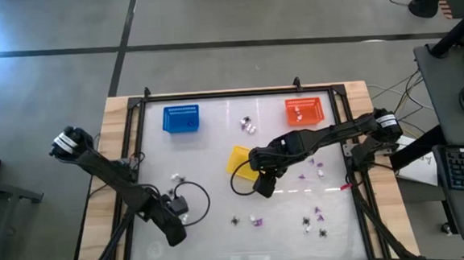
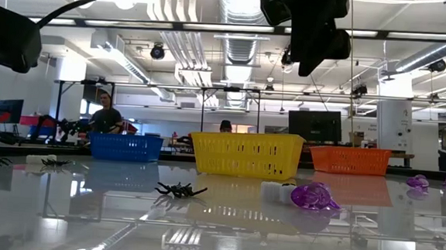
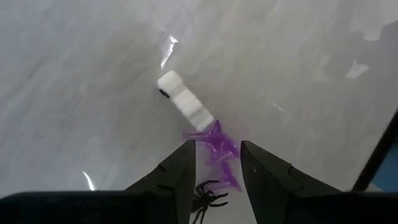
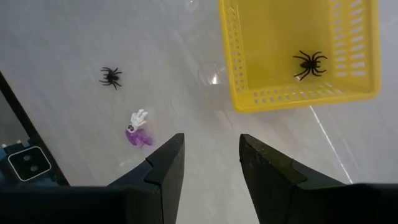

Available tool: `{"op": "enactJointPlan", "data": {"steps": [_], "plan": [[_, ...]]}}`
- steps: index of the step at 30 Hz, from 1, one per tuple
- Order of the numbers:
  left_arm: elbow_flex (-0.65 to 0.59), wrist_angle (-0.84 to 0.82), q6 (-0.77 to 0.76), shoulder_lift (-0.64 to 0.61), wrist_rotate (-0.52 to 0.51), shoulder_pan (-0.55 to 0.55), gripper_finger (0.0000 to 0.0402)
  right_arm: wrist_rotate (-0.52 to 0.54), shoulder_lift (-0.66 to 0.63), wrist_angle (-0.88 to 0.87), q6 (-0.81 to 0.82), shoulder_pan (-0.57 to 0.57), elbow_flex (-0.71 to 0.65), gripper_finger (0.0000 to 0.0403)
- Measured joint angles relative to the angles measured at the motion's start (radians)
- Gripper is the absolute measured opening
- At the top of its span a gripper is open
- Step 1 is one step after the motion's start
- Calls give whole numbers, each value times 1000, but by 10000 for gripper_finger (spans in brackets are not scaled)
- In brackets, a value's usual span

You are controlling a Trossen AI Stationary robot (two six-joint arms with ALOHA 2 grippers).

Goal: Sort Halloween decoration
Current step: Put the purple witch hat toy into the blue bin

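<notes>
Small Halloween pieces lie scattered on the glossy table. My left gripper point(image 1: 175, 235) is open and low at the near left. In its wrist view point(image 3: 217, 149) the fingers stand on either side of a purple piece point(image 3: 219, 142), with a black spider point(image 3: 208, 199) nearer the camera between them. A white piece point(image 3: 184, 102) lies just beyond. My right gripper point(image 1: 264, 184) is open and empty, high above the table point(image 2: 314, 37), beside the yellow basket point(image 4: 298, 56). That basket holds one black spider point(image 4: 309, 64). My left gripper's open fingers point(image 3: 180, 174) point down at the table, one on each side of the purple piece. I cannot tell whether they touch it. The piece lies on the table.
A blue basket point(image 1: 180, 119) stands at the far left and an orange basket point(image 1: 303, 111) at the far right. More loose pieces lie at the far middle point(image 1: 248, 125), right of the yellow basket point(image 1: 311, 169) and along the near side point(image 1: 312, 220). A raised black frame point(image 1: 214, 96) edges the table.
</notes>
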Motion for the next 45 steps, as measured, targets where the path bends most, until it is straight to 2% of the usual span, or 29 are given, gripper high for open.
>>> {"op": "enactJointPlan", "data": {"steps": [17, 25, 34, 45], "plan": [[0, -21, 16, 41, 0, -2, 107, 0, 0, -1, -1, 0, 0, 146], [-3, -22, 25, 41, -11, -1, 67, 0, 0, -1, -7, 0, 0, 146], [-5, -4, 57, 42, -17, -1, 5, 0, 0, -1, -7, 0, 0, 146], [-1, 19, 70, 42, -26, -2, 1, 0, 0, -1, -7, 0, 0, 146]]}}
